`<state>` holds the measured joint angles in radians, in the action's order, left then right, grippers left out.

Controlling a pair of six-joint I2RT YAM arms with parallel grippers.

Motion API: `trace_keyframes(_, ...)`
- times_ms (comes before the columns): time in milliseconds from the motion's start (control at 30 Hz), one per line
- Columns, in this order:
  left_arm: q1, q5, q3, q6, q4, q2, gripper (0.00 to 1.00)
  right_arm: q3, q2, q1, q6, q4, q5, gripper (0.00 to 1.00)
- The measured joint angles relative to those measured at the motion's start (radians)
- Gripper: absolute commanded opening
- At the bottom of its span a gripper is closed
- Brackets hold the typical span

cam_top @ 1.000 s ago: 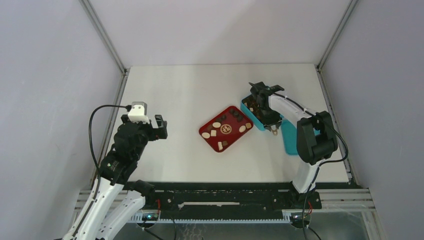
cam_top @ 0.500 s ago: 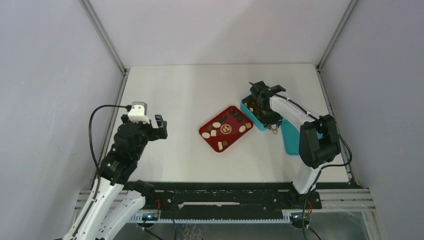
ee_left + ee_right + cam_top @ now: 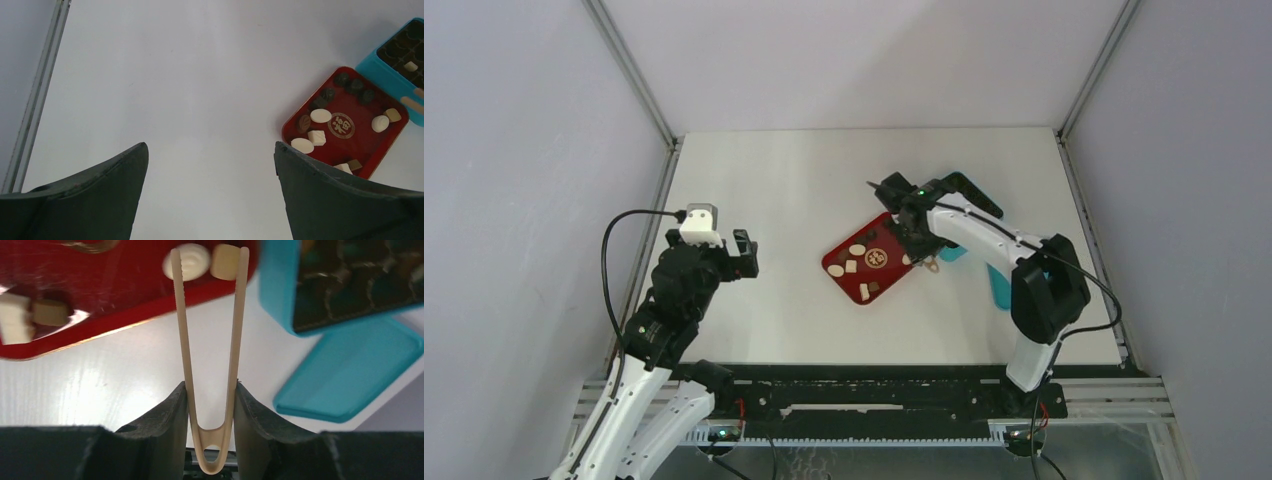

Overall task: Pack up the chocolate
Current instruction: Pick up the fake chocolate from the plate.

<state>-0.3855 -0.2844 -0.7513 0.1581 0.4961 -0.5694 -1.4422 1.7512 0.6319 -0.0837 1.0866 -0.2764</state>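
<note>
The left hand (image 3: pixel 210 150) hung empty over the white bench (image 3: pixel 175 75), fingers (image 3: pixel 100 190) wide apart. Its camera showed thirteen small chocolate pieces (image 3: pixel 320 115) on the red rectangular tray (image 3: pixel 362 145) and one more in the teal box (image 3: pixel 275 290); overhead, the right arm (image 3: pixel 984 225) covered several. The right hand (image 3: pixel 210 395) clamped one tan wooden V-shaped tongs (image 3: pixel 182 330), tips framing two blurred pale pieces.

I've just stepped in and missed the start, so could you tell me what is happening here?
The right gripper is shut on wooden tongs, their open tips over a cream chocolate and a tan chocolate in the red tray, beside the teal box. At least one cream piece sits in the box's grid. The left gripper is open and empty.
</note>
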Motion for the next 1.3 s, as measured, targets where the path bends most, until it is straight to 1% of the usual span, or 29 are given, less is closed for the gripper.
trace_keyframes(200, 0.001, 0.000, 0.000, 0.000, 0.000, 0.001, 1.00, -0.053, 0.095, 0.087, 0.070, -0.022, 0.051, 0.42)
trace_keyframes(433, 0.001, 0.000, 0.000, 0.000, 0.000, 0.001, 1.00, -0.118, 0.193, 0.134, 0.164, -0.026, 0.075, 0.42)
trace_keyframes(600, 0.002, 0.000, 0.000, 0.000, 0.000, 0.002, 1.00, -0.188, 0.251, 0.142, 0.210, -0.021, 0.076, 0.43)
trace_keyframes(900, 0.002, 0.000, 0.000, 0.000, 0.000, 0.002, 1.00, -0.265, 0.334, 0.142, 0.267, -0.001, 0.095, 0.43)
trace_keyframes(1300, 0.002, 0.000, 0.000, 0.000, 0.000, 0.002, 1.00, -0.302, 0.384, 0.142, 0.296, 0.015, 0.103, 0.43)
